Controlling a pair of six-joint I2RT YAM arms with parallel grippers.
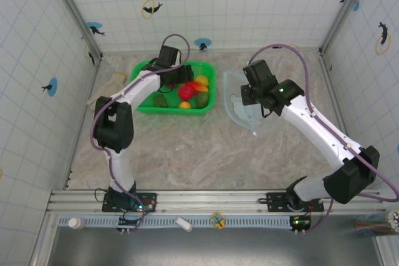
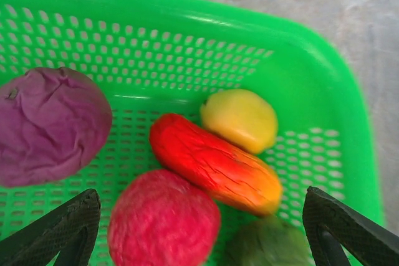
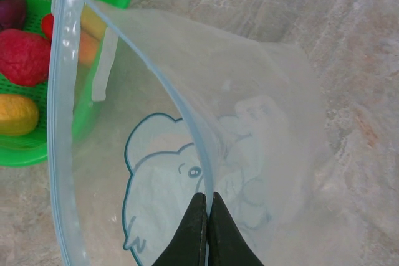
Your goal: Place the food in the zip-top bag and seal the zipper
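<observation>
**Left wrist view: food in the basket, bag pinched by the right claw**

From the left wrist I see the food (image 2: 215, 163) up close in the green basket (image 2: 187, 35). A long red-orange piece lies across the middle, with a yellow piece (image 2: 240, 119) touching its far side and a red ball (image 2: 163, 219) touching its near side. A purple piece (image 2: 50, 126) sits apart to the left. A green piece (image 2: 268, 244) is cut off at the bottom edge.

The right wrist gives me what that view lacks: the bag (image 3: 249, 91), clear with a pale blue cartoon print, standing with its mouth gaping. Its zipper (image 3: 62, 123) runs down the left of the picture as a light-blue strip. Part of the basket's edge shows only through the plastic there.

From the top camera, the basket is on the left of the table (image 1: 206, 147) and the bag just to its right, a narrow gap between them. My left arm crosses the middle of the basket's left rim.

The left claw (image 2: 201, 228) hangs over the food with its jaws wide apart, one finger on each side of the pile, gripping nothing. Whether it touches any piece I cannot tell. The right claw (image 3: 206, 228) has its fingers pressed together on the bag's near rim.
</observation>
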